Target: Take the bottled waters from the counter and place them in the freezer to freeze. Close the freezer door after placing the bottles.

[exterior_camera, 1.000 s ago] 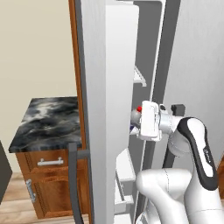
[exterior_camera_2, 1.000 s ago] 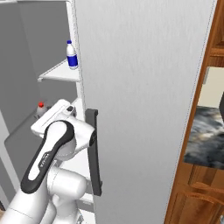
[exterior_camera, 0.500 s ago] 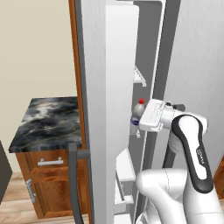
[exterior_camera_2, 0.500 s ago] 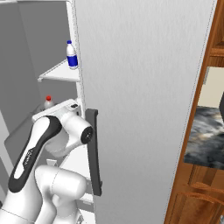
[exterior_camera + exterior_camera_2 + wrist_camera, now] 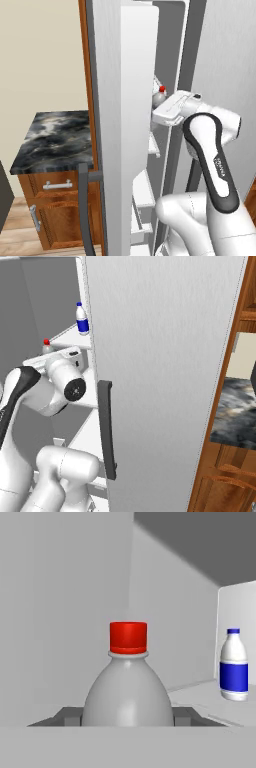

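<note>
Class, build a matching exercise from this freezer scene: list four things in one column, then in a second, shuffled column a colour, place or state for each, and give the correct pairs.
Column 1
1. blue-cap bottle
2. red-cap bottle
3. freezer door
4. counter

Column 2
A. swung open
B. dark marbled stone over wooden cabinets
C. standing upright on a white freezer shelf
D. held between the fingers of the gripper

Pairs: 1-C, 2-D, 3-A, 4-B
</note>
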{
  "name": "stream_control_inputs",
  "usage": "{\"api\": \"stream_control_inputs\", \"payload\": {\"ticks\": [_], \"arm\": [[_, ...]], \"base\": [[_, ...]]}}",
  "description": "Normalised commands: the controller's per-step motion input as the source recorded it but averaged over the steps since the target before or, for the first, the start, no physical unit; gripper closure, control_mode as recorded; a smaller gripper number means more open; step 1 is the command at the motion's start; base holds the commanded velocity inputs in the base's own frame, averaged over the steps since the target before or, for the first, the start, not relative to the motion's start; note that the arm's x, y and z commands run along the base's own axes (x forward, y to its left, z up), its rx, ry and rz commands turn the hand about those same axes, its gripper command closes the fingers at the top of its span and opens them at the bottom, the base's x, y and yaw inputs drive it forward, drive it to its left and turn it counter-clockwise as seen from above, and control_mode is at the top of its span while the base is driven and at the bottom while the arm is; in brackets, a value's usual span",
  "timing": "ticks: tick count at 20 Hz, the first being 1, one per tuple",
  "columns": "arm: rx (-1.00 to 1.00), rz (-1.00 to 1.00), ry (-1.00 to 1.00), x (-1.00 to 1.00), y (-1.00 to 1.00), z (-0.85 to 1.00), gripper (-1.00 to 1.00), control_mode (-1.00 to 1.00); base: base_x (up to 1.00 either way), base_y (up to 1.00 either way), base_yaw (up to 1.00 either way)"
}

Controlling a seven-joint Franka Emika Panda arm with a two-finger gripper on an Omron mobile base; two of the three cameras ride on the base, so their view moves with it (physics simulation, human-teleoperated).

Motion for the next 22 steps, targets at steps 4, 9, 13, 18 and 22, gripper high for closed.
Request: {"api": "stream_control_inputs", "payload": {"ticks": [4, 9, 13, 18, 22], "arm": [[0.02, -0.31, 0.06, 0.04, -0.04, 0.99, 1.00, -1.00], [0.00, -0.35, 0.17, 0.14, -0.19, 0.66, 1.00, -1.00], [0.06, -0.22, 0.21, 0.09, -0.76, 0.33, 1.00, -1.00], [0.03, -0.08, 0.10, 0.00, -0.46, 0.06, 1.00, -1.00], [-0.08, 0.00, 0.00, 0.07, 0.01, -0.05, 1.00, -1.00]], "base": [[0.00, 0.00, 0.00], [0.00, 0.00, 0.00], [0.00, 0.00, 0.00], [0.00, 0.00, 0.00], [0.00, 0.00, 0.00]]}}
